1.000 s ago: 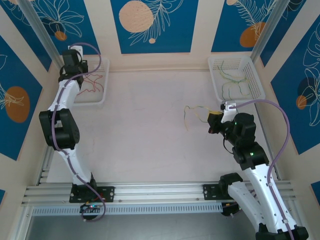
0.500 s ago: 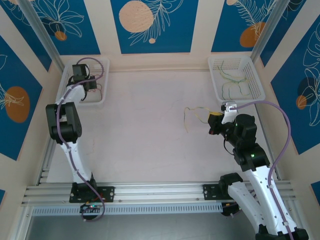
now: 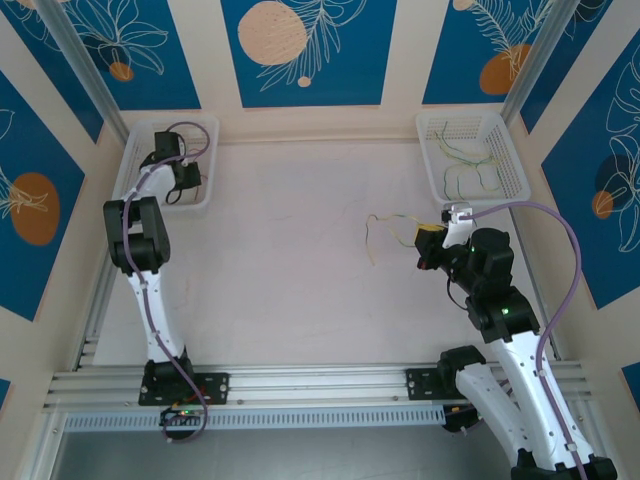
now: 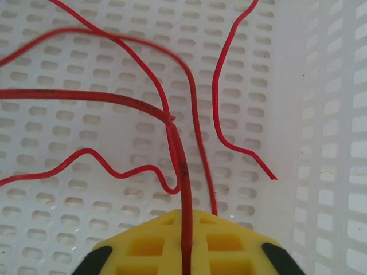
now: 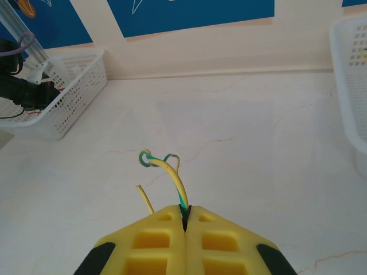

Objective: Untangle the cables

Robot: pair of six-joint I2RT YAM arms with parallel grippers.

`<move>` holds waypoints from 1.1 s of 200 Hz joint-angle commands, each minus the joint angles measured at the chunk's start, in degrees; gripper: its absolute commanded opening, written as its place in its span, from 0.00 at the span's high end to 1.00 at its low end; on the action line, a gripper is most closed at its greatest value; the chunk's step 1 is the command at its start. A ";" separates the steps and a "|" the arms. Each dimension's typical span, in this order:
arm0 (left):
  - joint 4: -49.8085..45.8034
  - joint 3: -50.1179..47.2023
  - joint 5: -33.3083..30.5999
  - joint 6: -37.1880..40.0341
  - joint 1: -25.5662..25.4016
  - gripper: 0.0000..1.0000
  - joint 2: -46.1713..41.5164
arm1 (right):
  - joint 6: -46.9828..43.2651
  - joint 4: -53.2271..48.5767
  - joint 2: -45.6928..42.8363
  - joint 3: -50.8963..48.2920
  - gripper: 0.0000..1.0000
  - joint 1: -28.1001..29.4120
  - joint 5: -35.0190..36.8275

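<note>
Pale marbled table (image 3: 290, 250), with a left white perforated plastic basket (image 3: 207, 160) holding loose red wavy cables (image 4: 218, 103) and a right white perforated plastic basket (image 3: 480, 197) holding thin green cables (image 3: 470, 175). The left gripper (image 4: 183, 229) is down in the left basket, yellow pads nipped on a thicker red cable (image 4: 178, 137); the dark print on it is too blurry to read. Wrist cam has the right gripper (image 5: 185, 220) squeezed tight on a yellow-green cable (image 5: 175, 177), and from above that's mid-table near the right basket

Beige wall panels (image 3: 402, 60) carrying blue insets (image 3: 345, 70) with orange discs (image 3: 272, 32) and white leaf outlines are enclosing a pale, marble-veined tabletop (image 3: 290, 260); aluminium posts (image 3: 88, 75) are rising at the far corners; slotted aluminium rails (image 3: 320, 385) are running along the near edge; even light is falling throughout.
</note>
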 commanded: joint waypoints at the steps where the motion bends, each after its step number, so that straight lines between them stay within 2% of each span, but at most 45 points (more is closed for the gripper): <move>1: -3.82 2.78 -1.27 -0.11 0.94 0.74 -4.19 | 0.66 0.75 -0.79 2.10 1.00 0.36 -0.72; 14: -4.37 2.16 -1.41 -0.26 0.90 0.63 -6.59 | 0.73 0.66 -0.80 2.45 1.00 0.40 -0.43; 40: -4.32 -0.98 -2.05 -2.43 0.86 0.54 -13.34 | 0.92 0.66 -0.32 3.09 1.00 0.32 -0.28; 44: -4.27 -1.63 -1.95 -2.81 0.82 0.48 -14.45 | 0.89 0.62 -0.15 3.21 1.00 0.32 -0.25; 56: -4.23 -3.31 -1.68 -4.06 0.61 0.44 -18.04 | 1.01 0.41 0.56 3.76 1.00 0.40 -0.35; 60: -4.32 -3.71 -1.70 -4.50 0.57 0.39 -19.24 | 1.07 0.40 0.83 3.94 1.00 0.46 -0.31; 85: -5.04 -7.76 -3.03 -6.99 -0.39 0.35 -27.69 | 1.98 1.46 2.25 4.73 1.00 0.60 0.93; 95: -3.01 -11.26 -2.49 -7.76 -0.99 0.27 -31.98 | 2.34 2.32 3.50 5.24 1.00 0.74 1.74; 112: -1.16 -15.52 0.10 -8.20 -1.98 0.22 -37.89 | 1.71 3.43 7.09 8.11 1.00 0.74 2.53; 137: -4.76 -18.73 2.06 -10.92 -3.69 0.23 -44.12 | 1.08 2.78 15.29 15.25 1.00 0.50 8.38; 157: -1.29 -28.66 1.06 -10.16 -11.31 0.23 -54.35 | 0.22 2.23 23.32 21.62 1.00 -2.28 13.15; 174: 1.84 -37.30 -1.92 -9.87 -22.47 0.22 -63.00 | 1.59 1.05 29.12 27.28 1.00 -6.75 12.57; 196: 6.54 -47.82 -4.22 -13.35 -35.75 0.22 -71.78 | 2.12 2.90 35.72 33.71 1.00 -11.72 10.42; 220: 8.94 -56.37 -8.36 -16.14 -46.70 0.23 -77.85 | 1.53 1.98 43.32 42.42 1.00 -16.51 9.18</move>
